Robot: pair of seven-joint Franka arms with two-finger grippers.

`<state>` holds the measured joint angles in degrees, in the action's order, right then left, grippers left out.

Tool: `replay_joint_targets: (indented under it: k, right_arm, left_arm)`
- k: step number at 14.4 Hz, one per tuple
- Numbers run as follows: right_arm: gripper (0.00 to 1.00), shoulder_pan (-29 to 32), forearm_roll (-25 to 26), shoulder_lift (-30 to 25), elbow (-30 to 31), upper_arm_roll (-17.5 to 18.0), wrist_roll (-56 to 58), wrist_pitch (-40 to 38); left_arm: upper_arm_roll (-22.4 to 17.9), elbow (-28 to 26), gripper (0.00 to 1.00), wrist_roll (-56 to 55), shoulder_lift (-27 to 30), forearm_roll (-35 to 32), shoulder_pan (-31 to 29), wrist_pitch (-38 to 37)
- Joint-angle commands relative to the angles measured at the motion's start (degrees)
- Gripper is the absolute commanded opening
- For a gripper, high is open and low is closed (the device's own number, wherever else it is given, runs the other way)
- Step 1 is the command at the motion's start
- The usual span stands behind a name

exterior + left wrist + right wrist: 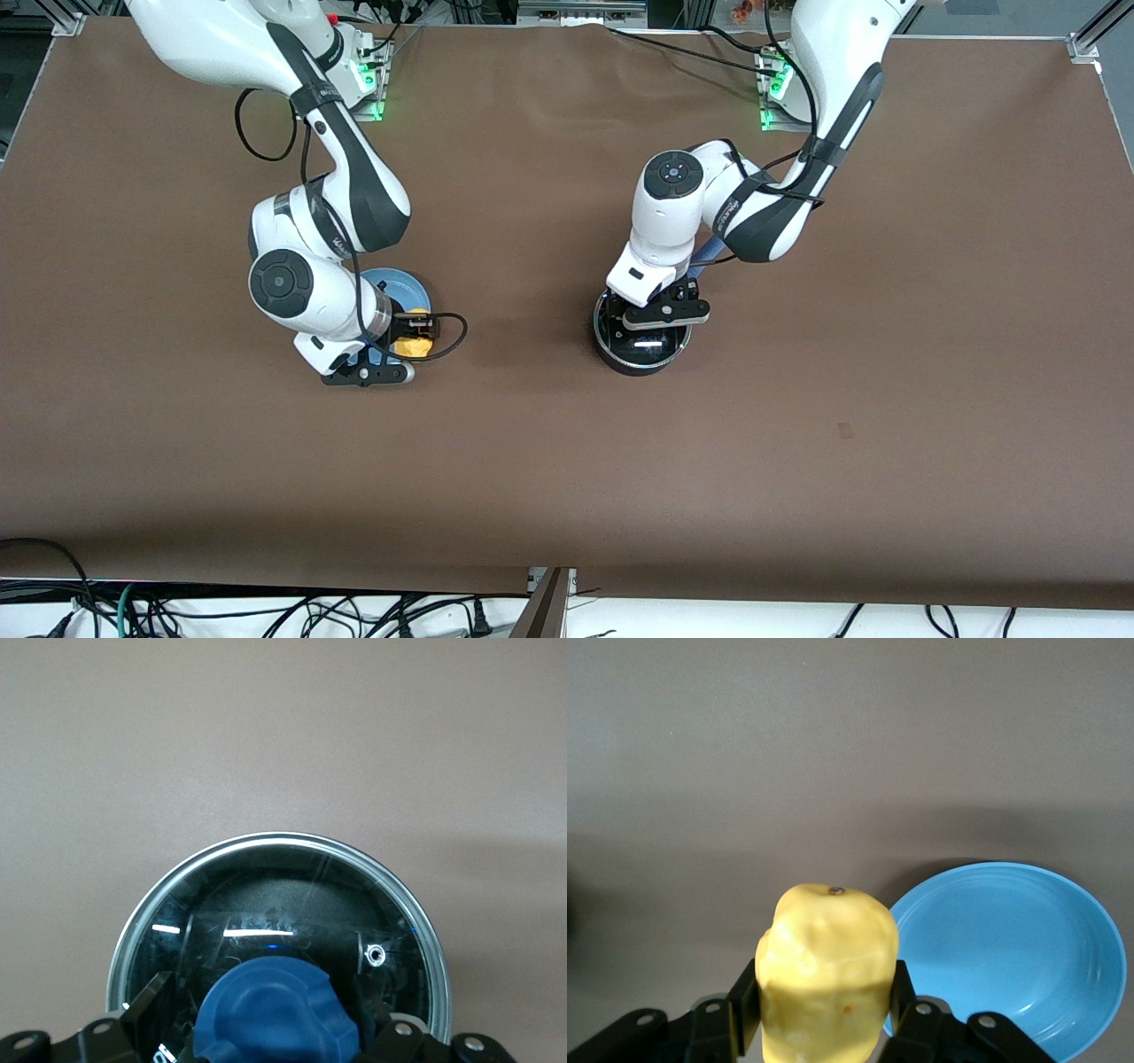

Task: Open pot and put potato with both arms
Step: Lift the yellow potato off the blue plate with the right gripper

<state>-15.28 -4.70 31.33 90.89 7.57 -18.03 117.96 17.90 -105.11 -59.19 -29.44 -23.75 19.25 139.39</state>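
Right pincer grips potato above plate; left pincer flanks lid knob.

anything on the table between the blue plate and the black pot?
Nothing: front view shows bare brown tabletop between the round blue plate and the lidded black saucepan.

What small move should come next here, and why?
Probably the left gripper should lift the glass lid off the pot. Its fingers flank the blue knob, the lid is still on, and the right gripper already holds the potato near the blue plate.
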Motion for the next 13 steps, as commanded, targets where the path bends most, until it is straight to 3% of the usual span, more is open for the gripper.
replay_joint_targets:
  k: [1,13]
  right_arm:
    - [0.25,0.2,-0.9,0.9,-1.8,0.4,-0.8,-0.6]
    - [0.22,-1.1,-1.8,1.0,-1.8,0.3,-3.9,-0.4]
  left_arm:
    - [0.4,-0.2,0.88,1.4,0.7,-0.2,-0.5,0.1]
    - [2.7,-0.2,0.85,1.5,1.7,1.0,-0.8,-3.0]
